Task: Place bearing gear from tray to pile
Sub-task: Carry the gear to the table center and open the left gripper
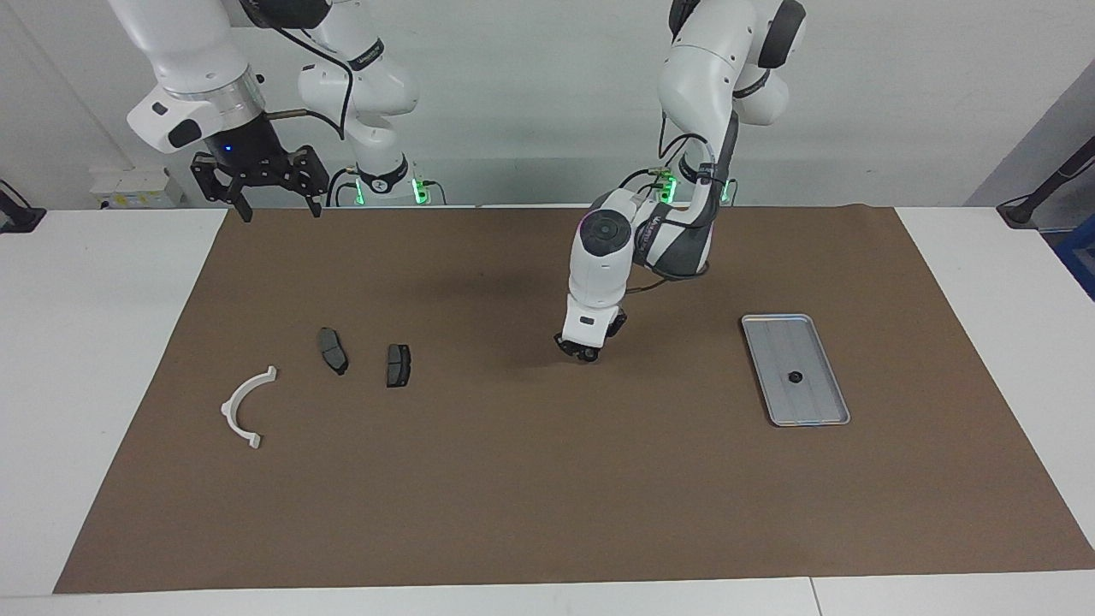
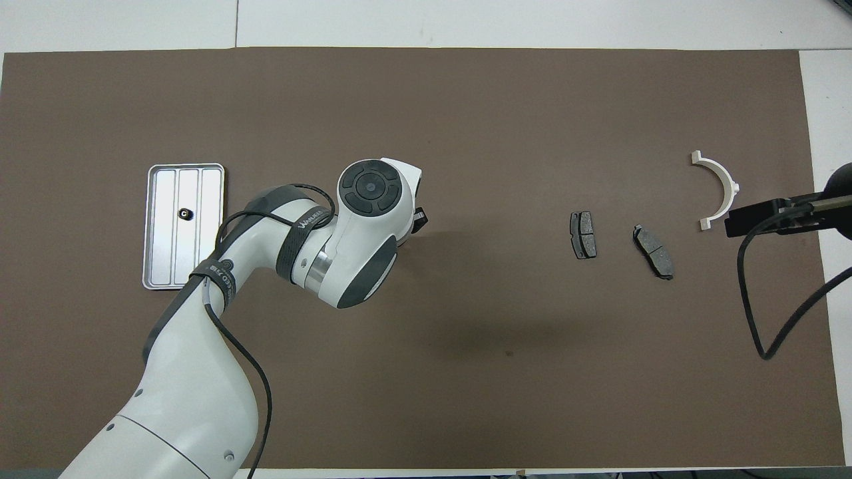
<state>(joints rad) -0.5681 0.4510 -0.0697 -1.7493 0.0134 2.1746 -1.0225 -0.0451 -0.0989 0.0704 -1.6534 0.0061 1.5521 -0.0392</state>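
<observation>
Facing view: left gripper [image 1: 584,351] hangs low over the mid-table mat, jaws' state unclear. Bearing gear [image 1: 795,376] lies in the tray [image 1: 817,412]. Right gripper [image 1: 272,195] waits, jaws apart.

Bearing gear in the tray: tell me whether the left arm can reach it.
Probably yes. The bearing gear lies uncovered in the tray, at the left arm's end of the table. The left gripper hangs over bare mat between tray and pile; the right gripper waits at its own end.
</observation>
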